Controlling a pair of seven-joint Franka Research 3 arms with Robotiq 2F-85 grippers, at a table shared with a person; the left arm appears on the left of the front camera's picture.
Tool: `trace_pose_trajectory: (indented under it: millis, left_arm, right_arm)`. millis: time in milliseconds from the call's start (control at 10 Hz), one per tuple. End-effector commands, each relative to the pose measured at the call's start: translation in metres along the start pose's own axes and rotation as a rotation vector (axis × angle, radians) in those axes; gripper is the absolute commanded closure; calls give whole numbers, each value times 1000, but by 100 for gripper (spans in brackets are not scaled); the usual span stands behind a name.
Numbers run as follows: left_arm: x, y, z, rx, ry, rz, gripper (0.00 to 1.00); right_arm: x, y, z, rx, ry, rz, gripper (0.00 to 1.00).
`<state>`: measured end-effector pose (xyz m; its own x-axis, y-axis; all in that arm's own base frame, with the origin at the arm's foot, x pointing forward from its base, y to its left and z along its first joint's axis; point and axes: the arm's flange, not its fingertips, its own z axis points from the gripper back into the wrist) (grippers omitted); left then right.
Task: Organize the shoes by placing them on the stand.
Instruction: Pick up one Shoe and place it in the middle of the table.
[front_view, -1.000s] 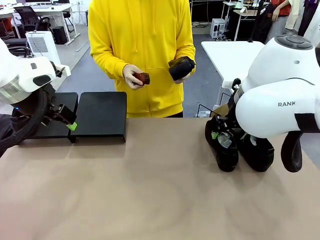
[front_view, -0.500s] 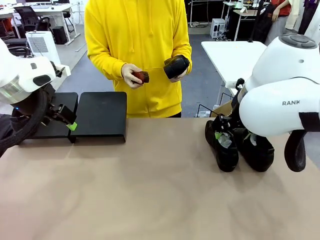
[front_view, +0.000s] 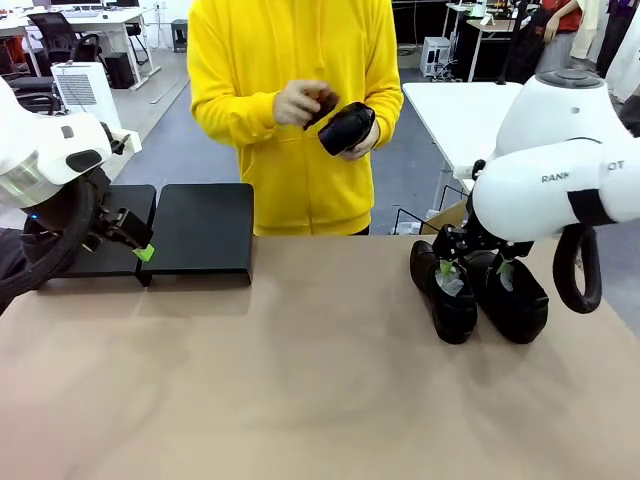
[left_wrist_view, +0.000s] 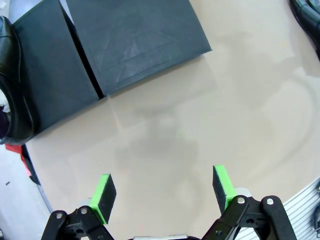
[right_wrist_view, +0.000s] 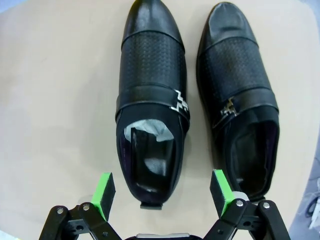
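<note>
The right gripper (right_wrist_view: 162, 187) has shifted to sit above the heel of the paper-stuffed shoe (right_wrist_view: 150, 100), jaws spread and empty. The second shoe (right_wrist_view: 240, 100) lies just beside it on the bench (front_view: 300, 380). The left gripper (left_wrist_view: 162, 187) stays near the stand (front_view: 200, 225), jaws spread. The person's hand (front_view: 300, 102) has risen to a third shoe (front_view: 345, 128). A grasp of the stuffed shoe likely follows.
</note>
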<state>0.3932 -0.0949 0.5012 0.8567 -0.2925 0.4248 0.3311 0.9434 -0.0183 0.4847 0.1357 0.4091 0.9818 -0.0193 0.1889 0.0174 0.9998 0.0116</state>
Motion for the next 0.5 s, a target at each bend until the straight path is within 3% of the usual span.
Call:
trace_pose_trajectory:
  millis: [0,400]
  left_arm:
    - [-1,1,0,-11,-12,4,0]
    - [-1,1,0,-11,-12,4,0]
  right_arm:
    - [14,4,-1,-15,29,37,0]
    - [11,17,-4,-17,42,48,0]
